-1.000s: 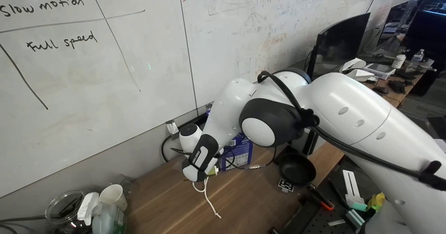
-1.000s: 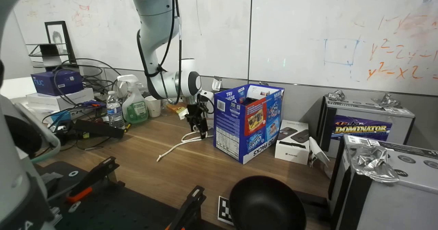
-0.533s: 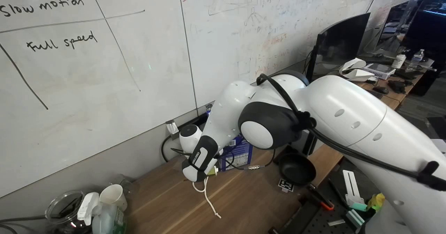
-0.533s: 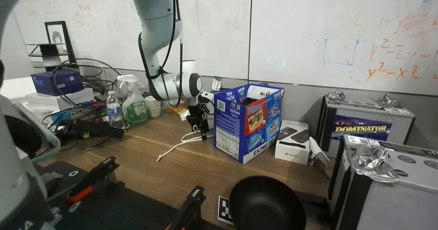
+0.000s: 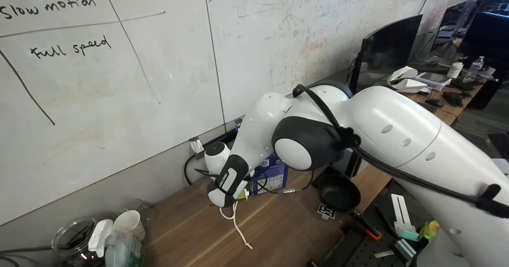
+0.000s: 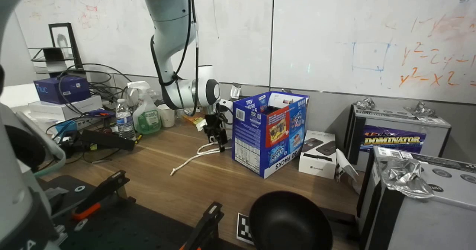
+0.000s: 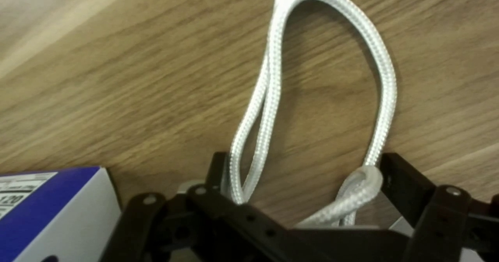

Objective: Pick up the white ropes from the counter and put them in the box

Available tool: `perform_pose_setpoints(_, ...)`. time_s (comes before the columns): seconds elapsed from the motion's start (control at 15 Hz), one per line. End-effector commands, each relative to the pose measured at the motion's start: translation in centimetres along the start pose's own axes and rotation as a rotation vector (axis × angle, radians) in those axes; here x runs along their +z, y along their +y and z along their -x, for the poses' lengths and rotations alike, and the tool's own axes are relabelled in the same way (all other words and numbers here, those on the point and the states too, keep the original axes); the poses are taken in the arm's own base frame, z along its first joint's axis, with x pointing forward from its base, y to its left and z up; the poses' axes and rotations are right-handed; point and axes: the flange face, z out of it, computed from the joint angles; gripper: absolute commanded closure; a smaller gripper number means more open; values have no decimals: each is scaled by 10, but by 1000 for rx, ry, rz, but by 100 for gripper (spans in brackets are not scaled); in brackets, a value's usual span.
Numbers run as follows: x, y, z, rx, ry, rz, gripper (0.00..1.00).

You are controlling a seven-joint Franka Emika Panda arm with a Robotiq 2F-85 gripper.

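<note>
The white ropes point(image 7: 275, 59) show as closely braided cord, the weave catching light, laid in a tall rounded loop with a narrow doubled strand at one side and a tight folded bend at the base; how many separate pieces there are cannot be told. They lie on the tabletop point(image 6: 186, 190), just beside the box point(image 6: 250, 134), one thin tail stretched out across the wood. The claw point(image 7: 305, 165) is spread around them — its black, angular fingers point(image 7: 405, 184) well apart, the doubled strand close by one tip and the folded bend close by the other. The box is printed cardboard, blue with a red panel, upright and open at the top.

The tabletop is brown wood grain streaked with paler bands; it also carries a round black pan point(image 6: 290, 220), a translucent spray bottle point(image 6: 148, 116) showing green and a pale cup point(image 6: 166, 117). Grey cases point(image 6: 431, 220) topped with crumpled foil point(image 6: 407, 179) stand nearby. A glossy whiteboard point(image 6: 334, 30) scrawled in black and orange backs the scene in both exterior views, and a curved dark monitor point(image 5: 387, 51) stands farther off.
</note>
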Motion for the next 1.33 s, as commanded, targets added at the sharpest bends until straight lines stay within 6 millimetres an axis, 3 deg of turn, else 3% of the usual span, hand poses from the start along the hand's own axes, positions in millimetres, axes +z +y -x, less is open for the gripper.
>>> perform_pose_setpoints(0.0, 0, -4, -8, -18, 6, 7, 0)
perform_pose_setpoints(1.0, -2, -3, -11, -31, -1, 15, 0)
perform_pose_setpoints(1.07, -1, -3, -11, -32, -1, 17, 6)
perform_pose_setpoints(1.13, -1, -3, -10, -33, -1, 18, 26)
perform_pose_setpoints(1.27, -1, -4, -10, -36, -1, 18, 31)
